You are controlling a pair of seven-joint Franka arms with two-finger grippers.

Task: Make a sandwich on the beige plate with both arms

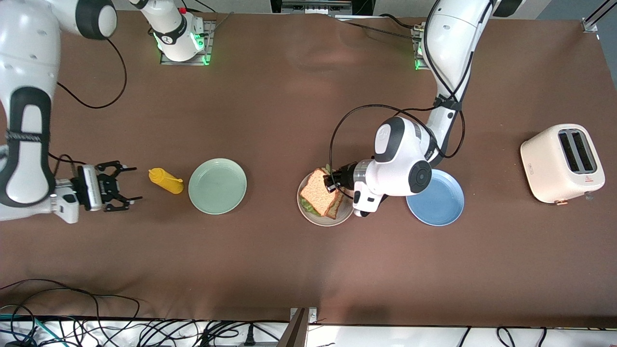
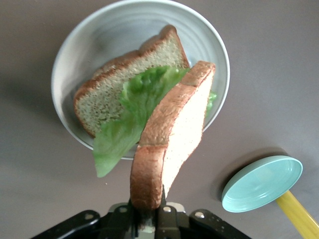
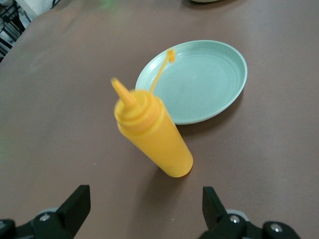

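A: How far along are we?

B: Nearly there, we judge. On the beige plate (image 2: 89,45) lie one bread slice (image 2: 114,79) and the lettuce (image 2: 134,107) over it. Our left gripper (image 1: 332,182) pinches the top slice (image 2: 172,139) by its crust and holds it tilted over the plate; laying it flat and letting go is what we see left.

A: And our right gripper?

B: The right gripper (image 1: 126,184) is moving, fingers spread, by the mustard bottle (image 1: 166,180) at the right arm's end of the table (image 1: 289,260), with the green plate (image 1: 217,186) just beside the bottle.

A: Textures?

B: The bread is square, speckled brown, with a darker crust (it looks stiff, keeping its shape when held by one edge). The lettuce is ruffled and limp, hanging over the rim. The plates are round, smooth and ridged; the blue one (image 1: 446,212) sits partly under our left wrist.
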